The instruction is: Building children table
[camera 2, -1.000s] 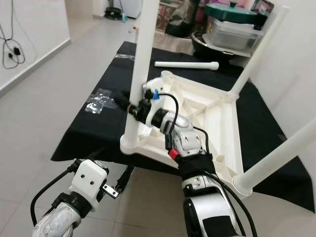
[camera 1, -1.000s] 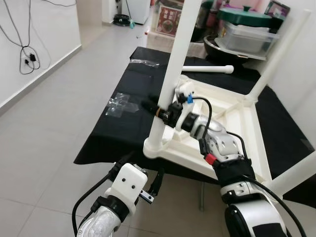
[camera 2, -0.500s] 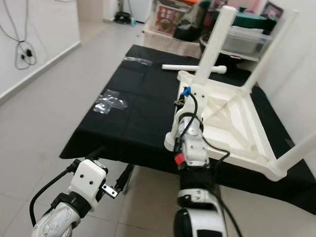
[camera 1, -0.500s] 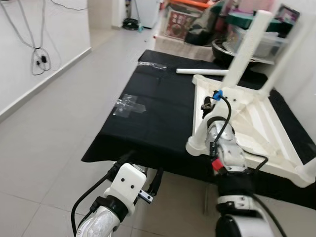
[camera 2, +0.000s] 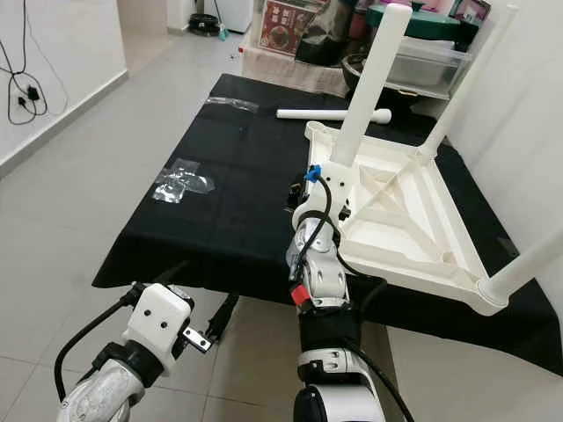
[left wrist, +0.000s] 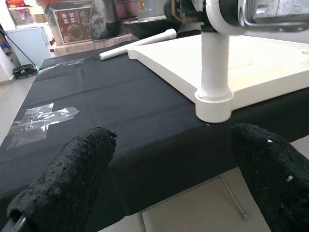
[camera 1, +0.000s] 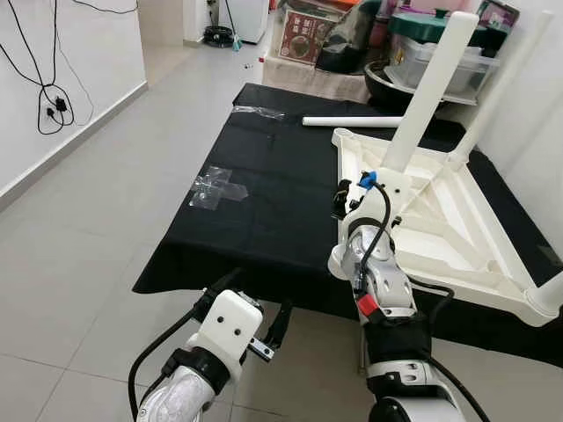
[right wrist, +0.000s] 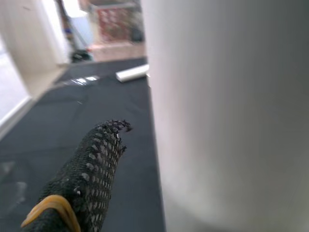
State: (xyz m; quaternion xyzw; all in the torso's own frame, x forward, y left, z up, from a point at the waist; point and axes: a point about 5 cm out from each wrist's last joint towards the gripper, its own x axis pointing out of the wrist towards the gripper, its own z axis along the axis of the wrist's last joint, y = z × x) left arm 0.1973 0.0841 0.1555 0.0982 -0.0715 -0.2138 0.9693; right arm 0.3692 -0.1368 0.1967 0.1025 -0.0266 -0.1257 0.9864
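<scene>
A white children's table lies upside down on a black-covered bench. Three legs stand up from it: one at the near left corner, one at the far right and one at the near right. Another white leg lies loose on the cloth behind it. My right gripper is at the lower part of the near left leg, close against it. My left gripper hangs low before the bench's front edge, open and holding nothing.
Strips of clear tape lie on the cloth to the left. Boxes, a pot and tubs crowd a covered surface behind the bench. A white wall runs close on the right. Open tiled floor lies to the left, with cables on that wall.
The table's near left corner, with my right gripper on its leg, has slid to the right along the bench's front edge, and that leg now leans right. The left arm has stayed put.
</scene>
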